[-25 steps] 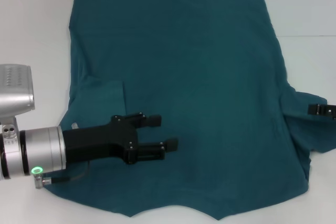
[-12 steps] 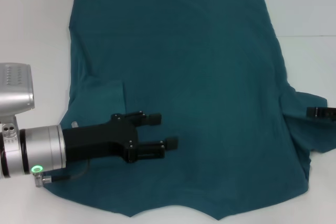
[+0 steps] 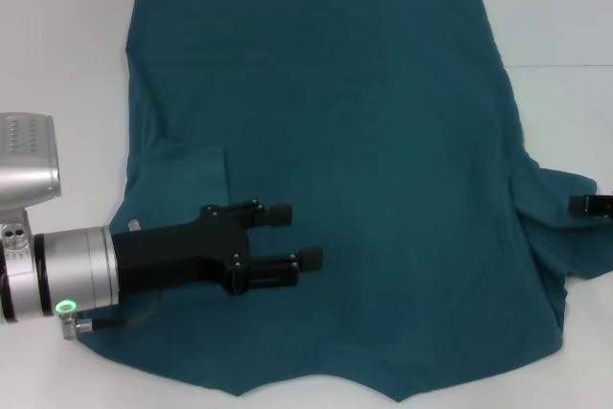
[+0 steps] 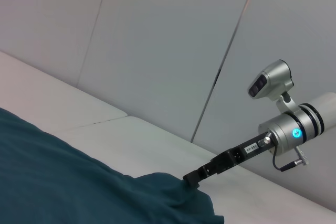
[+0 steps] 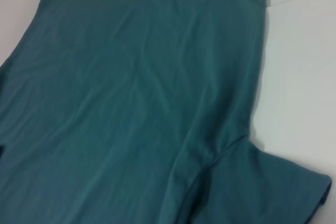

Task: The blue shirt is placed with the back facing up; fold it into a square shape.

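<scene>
The left gripper hovers with its jaws apart over the near left part of the blue shirt, which lies flat on the white table. The right gripper meets the right sleeve; its grip cannot be told. The fabric looks soft and limp, best pinched at a hem or sleeve edge.

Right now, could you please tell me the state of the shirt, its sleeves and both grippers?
blue shirt: spread flat on the white table, plain side up, body not yet folded.
left sleeve: folded in over the body.
right sleeve: sticking out, lifted a little at its edge.
left gripper: open, over the shirt near the folded sleeve.
right gripper: at the right sleeve's edge.
</scene>
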